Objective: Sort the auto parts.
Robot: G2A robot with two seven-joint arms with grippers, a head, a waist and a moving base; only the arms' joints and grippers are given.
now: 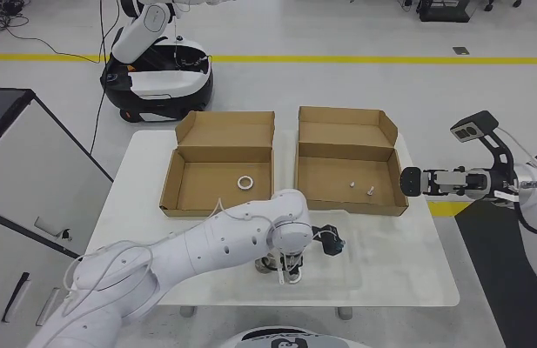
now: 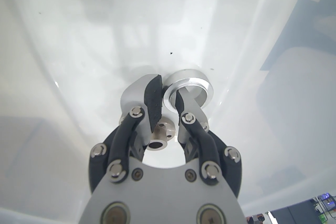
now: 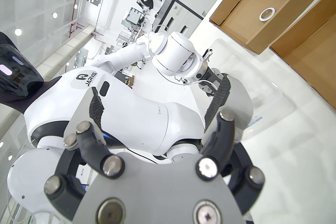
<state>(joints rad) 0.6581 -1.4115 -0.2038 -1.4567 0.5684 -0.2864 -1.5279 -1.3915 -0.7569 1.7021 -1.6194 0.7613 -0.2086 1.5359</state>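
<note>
My left gripper (image 2: 166, 101) is down inside a clear plastic tray (image 2: 78, 25), closing on a silver ring (image 2: 202, 83): one finger is inside the ring and the other pad is at its outer wall. A small silver flanged hub (image 2: 160, 135) lies on the tray floor just under the fingers. From the top view, this gripper (image 1: 287, 270) is at the front middle of the table. My right gripper (image 3: 158, 87) is open and holds nothing; it hangs off the right box's right side (image 1: 411, 183).
Two open cardboard boxes stand at the back of the white table (image 1: 407, 270). The left box (image 1: 177, 178) holds a white ring (image 1: 245, 182). The right box (image 1: 325, 178) holds two small parts (image 1: 361, 186). Another robot base (image 1: 159, 83) stands beyond the table.
</note>
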